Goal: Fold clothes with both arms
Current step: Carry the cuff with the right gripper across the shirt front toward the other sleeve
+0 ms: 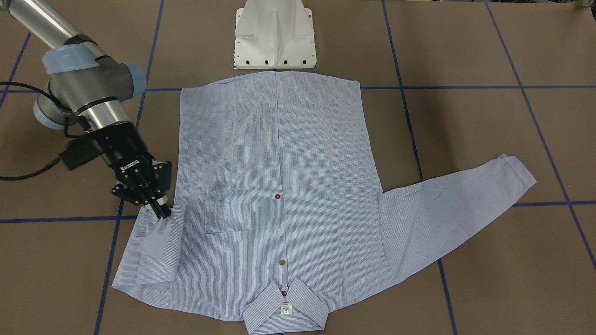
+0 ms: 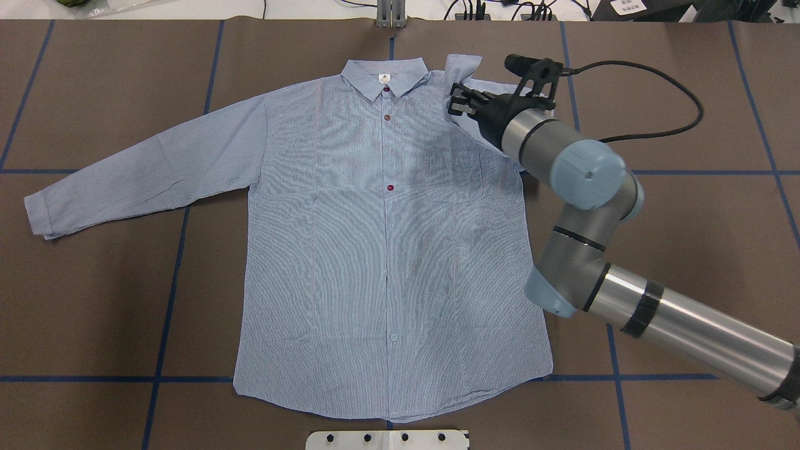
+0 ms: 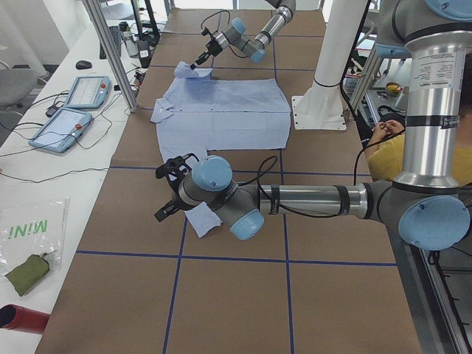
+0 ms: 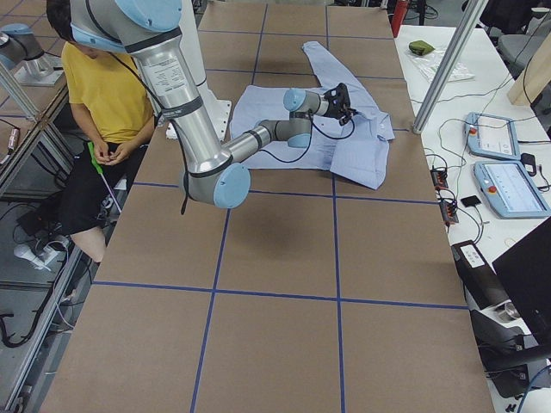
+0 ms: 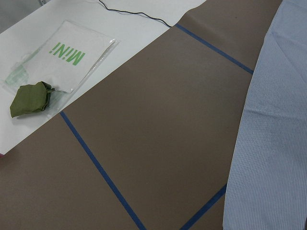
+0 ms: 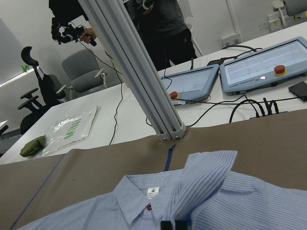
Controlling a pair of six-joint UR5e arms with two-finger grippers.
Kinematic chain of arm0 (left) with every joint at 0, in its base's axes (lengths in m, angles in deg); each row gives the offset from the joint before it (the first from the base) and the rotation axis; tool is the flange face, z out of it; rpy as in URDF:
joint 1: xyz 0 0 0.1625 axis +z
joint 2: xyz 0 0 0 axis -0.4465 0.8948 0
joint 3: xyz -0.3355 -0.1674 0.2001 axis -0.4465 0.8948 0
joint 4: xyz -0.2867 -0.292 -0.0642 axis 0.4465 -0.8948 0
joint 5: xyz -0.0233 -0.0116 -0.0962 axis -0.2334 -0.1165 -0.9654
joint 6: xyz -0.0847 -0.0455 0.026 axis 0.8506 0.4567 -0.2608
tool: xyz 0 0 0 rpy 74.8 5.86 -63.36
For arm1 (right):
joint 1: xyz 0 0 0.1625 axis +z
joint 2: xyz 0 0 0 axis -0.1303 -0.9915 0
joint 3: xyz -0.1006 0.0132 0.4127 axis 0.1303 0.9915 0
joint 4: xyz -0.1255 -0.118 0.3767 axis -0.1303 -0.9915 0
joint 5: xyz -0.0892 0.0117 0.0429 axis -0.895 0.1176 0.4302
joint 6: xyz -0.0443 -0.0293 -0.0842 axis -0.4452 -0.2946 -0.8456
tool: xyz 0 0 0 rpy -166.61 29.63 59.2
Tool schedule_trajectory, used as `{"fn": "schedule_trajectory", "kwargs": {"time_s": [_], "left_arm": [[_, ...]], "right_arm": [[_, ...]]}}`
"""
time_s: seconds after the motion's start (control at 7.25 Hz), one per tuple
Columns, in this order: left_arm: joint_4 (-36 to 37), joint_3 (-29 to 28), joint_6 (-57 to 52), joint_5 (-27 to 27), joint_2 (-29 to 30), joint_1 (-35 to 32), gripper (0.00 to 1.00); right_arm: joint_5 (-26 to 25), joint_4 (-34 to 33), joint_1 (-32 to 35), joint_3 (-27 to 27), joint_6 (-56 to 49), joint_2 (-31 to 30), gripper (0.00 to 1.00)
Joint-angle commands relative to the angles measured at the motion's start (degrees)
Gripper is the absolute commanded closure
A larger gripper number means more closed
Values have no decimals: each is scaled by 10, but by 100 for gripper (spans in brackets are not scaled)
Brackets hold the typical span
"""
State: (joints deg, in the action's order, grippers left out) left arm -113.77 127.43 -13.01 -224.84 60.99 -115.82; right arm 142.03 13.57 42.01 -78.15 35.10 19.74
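Note:
The light blue striped shirt (image 2: 387, 250) lies flat and buttoned on the brown table, collar (image 1: 285, 314) away from the robot's base. My right gripper (image 1: 160, 210) is shut on the cuff of the right sleeve (image 2: 464, 64). It holds the cuff lifted and doubled back over the shoulder. In the right wrist view the striped cuff (image 6: 201, 187) rises from the fingertips (image 6: 172, 224), next to the collar label (image 6: 152, 192). The other sleeve (image 2: 144, 175) stretches out flat. My left gripper (image 3: 171, 193) hovers by that sleeve's cuff (image 3: 203, 220); it is open.
The white pedestal base (image 1: 274, 37) stands at the shirt's hem. A seated person in a yellow top (image 4: 112, 95) is beside the table. Control tablets (image 4: 508, 172) and an aluminium post (image 6: 134, 72) line the far side. A green pouch (image 5: 31, 98) lies on the white desk alongside the table.

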Motion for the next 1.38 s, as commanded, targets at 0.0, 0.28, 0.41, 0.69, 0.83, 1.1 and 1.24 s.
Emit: {"fn": "schedule_trajectory", "kwargs": {"time_s": [0.0,0.28,0.41,0.69,0.83,1.1,1.24], "left_arm": [[0,0,1,0,0,0,0],[0,0,0,1,0,-1,0],[0,0,1,1,-1,-1,0],[0,-2,0,0,-1,-1,0],[0,-3,0,1,-1,-1,0],[0,-6,0,1,-1,0,0],[0,-8,0,0,-1,-1,0]], "right_arm": [[-53,-102,-54,28,0,70,100],[-54,-199,-71,50,-2,116,100],[-55,-201,-81,78,-2,130,100],[-56,-252,-89,123,0,195,100],[-56,-285,-91,124,-1,206,100],[-56,-301,-94,164,-2,242,100],[-56,-332,-98,197,-3,271,100]]}}
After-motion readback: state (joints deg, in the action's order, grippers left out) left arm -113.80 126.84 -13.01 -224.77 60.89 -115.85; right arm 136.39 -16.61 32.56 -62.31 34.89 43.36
